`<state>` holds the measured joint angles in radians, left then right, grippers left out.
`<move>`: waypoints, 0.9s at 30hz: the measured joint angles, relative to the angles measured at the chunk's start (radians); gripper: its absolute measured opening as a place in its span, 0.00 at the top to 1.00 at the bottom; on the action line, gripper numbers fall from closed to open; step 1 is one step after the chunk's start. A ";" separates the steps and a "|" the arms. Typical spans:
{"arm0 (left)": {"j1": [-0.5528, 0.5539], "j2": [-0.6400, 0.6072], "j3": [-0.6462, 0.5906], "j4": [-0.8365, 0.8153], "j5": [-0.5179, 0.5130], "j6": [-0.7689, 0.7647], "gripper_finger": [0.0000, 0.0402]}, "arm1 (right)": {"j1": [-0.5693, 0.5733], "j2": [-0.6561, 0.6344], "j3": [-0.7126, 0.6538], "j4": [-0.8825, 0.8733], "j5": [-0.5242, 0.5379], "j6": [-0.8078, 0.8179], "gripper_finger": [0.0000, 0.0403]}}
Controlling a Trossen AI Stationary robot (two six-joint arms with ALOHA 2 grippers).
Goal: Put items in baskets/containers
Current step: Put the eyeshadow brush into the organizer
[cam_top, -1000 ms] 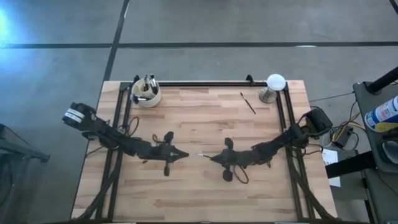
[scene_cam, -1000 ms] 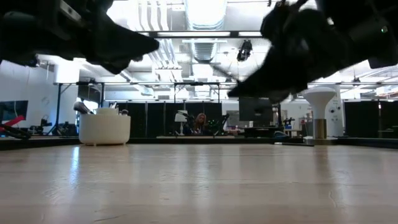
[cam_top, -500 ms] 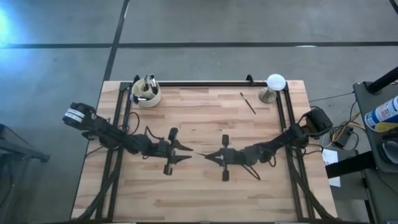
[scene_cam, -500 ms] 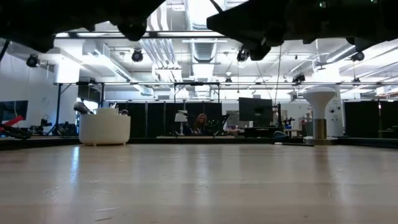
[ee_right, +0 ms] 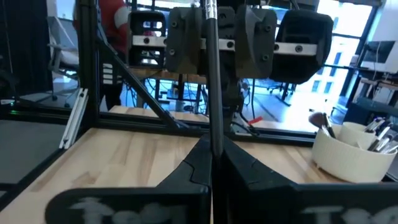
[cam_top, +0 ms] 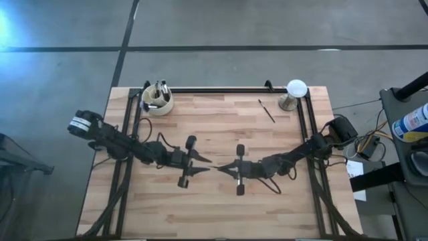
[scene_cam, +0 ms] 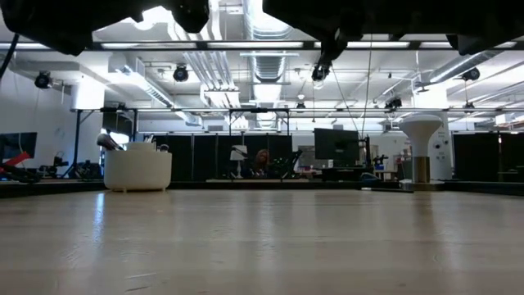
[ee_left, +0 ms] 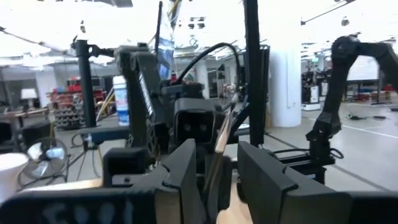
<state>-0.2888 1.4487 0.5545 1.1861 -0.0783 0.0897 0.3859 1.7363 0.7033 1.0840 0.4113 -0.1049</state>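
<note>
A thin dark brush (cam_top: pixel 213 165) hangs in the air over the middle of the table, between my two grippers, which face each other. My right gripper (cam_top: pixel 223 167) is shut on it. My left gripper (cam_top: pixel 204 164) is open, and the brush's other end (ee_left: pixel 221 137) stands between its two fingers; I cannot tell whether it touches them. The cream cup (cam_top: pixel 158 100) stands on its base at the far left corner with several brushes upright in it. Another dark brush (cam_top: pixel 267 110) lies flat on the table at the far right. My right gripper pinches one end of the brush (ee_right: pixel 215 140) between its two fingers. The fingers come level from the table's right, and the stick runs on from them toward my left gripper. The brush is about level and clear of the table.
A white dome on a metal stand (cam_top: pixel 294 90) stands at the far right corner, beside the lying brush. A black rail frame (cam_top: pixel 221 89) runs along the far edge and both sides. The wooden top (cam_top: pixel 214 207) near the front edge is bare.
My left gripper has opened around the end of the brush, which stays in my right gripper. Both grippers have gone up from the table and have turned about their own axes, still tip to tip.
</note>
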 joint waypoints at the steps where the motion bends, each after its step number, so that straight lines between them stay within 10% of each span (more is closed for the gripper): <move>1: 0.001 0.000 0.005 0.000 0.011 0.001 0.72 | 0.000 0.000 0.001 0.000 0.000 -0.003 0.98; 15: 0.035 0.000 0.065 -0.073 0.132 0.025 0.74 | -0.003 0.000 0.003 -0.003 0.001 -0.008 0.98; 27: 0.043 0.020 0.090 -0.096 0.138 0.054 0.97 | -0.006 0.002 0.003 0.000 -0.001 -0.001 0.98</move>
<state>-0.2462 1.4684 0.6447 1.0903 0.0595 0.1437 0.3801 1.7379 0.7063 1.0835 0.4107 -0.1061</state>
